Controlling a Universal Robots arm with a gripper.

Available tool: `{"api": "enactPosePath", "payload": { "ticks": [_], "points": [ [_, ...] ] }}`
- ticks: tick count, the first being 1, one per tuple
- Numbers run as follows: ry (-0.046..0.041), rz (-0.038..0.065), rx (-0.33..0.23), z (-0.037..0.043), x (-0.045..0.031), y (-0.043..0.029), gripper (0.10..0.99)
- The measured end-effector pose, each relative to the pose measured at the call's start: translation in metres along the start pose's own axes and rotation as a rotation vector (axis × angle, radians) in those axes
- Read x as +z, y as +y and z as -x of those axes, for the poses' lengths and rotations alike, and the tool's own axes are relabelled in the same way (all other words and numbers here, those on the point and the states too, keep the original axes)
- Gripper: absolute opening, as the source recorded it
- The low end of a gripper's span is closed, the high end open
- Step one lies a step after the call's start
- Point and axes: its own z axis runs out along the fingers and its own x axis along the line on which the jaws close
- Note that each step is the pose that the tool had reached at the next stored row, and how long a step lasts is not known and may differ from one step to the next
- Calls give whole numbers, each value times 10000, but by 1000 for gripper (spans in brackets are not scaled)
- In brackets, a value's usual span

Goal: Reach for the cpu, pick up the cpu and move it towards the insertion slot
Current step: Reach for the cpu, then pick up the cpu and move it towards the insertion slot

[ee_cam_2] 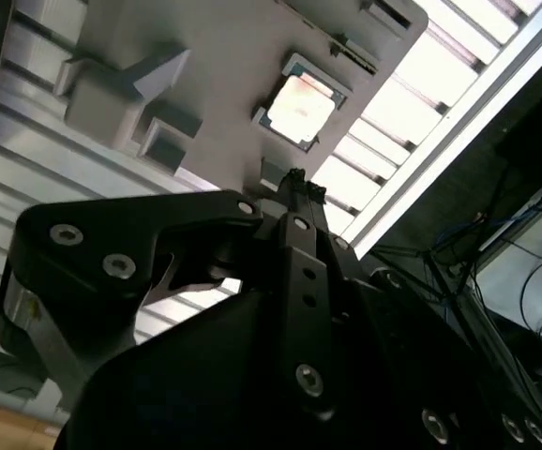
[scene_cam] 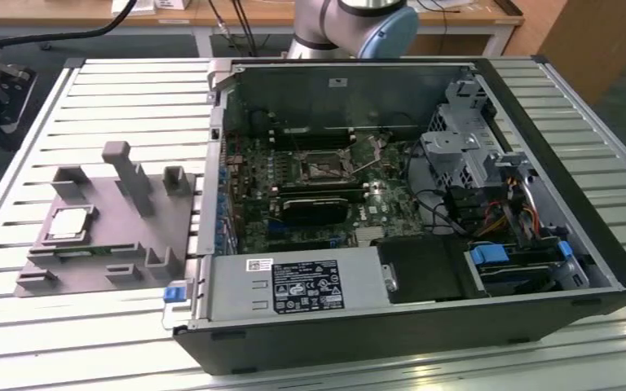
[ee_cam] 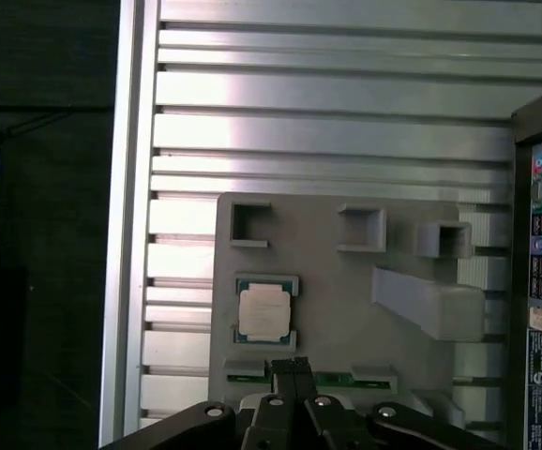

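Hung with jaws closed and empty above the cpu [ee_cam: 264, 312], seated in the fixture plate [scene_cam: 107, 238] near the bench [scene_cam: 128, 81] edge on the exterior view's left. Seemingly risked clipping or tilting the chip if lowered off-centre or unopened.

In the exterior view you have a grey fixture plate [scene_cam: 112, 232] with upright posts lying on the slatted metal table [scene_cam: 117, 90], at nine o'clock from the open computer case [scene_cam: 422, 330]. Inside that case, the power supply [scene_cam: 291, 285] sits at six o'clock, the drive cage [scene_cam: 460, 151] at two o'clock, and a long black card [scene_cam: 313, 208] lies near the centre.
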Motion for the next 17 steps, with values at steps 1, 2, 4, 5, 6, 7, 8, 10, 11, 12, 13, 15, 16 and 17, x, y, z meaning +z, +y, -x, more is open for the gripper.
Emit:
{"api": "enactPosePath", "payload": {
  "ticks": [1, 2, 4, 5, 6, 7, 8, 10, 11, 12, 13, 15, 16, 17],
  "points": [
    [0, 0, -2, -5, 4, -19, 106],
    [-1, 0, -5, -9, 10, -34, 106],
    [1, 0, -8, -14, 21, -61, 106],
    [0, 0, -13, -16, 29, -71, 106],
    [1, -1, -19, -20, 40, -84, 106],
    [0, 0, -25, -23, 53, -95, 106],
    [-1, 1, -34, -25, 69, -104, 106],
    [4, -1, -43, -32, 101, -115, 106],
    [14, -1, -45, -33, 120, -116, 106],
    [32, 0, -46, -34, 138, -117, 114],
    [40, -1, -47, -37, 156, -119, 169],
    [60, 0, -47, -41, 194, -120, 231],
    [62, 0, -47, -41, 212, -121, 290],
    [64, 0, -46, -41, 229, -121, 290]
  ]
}}
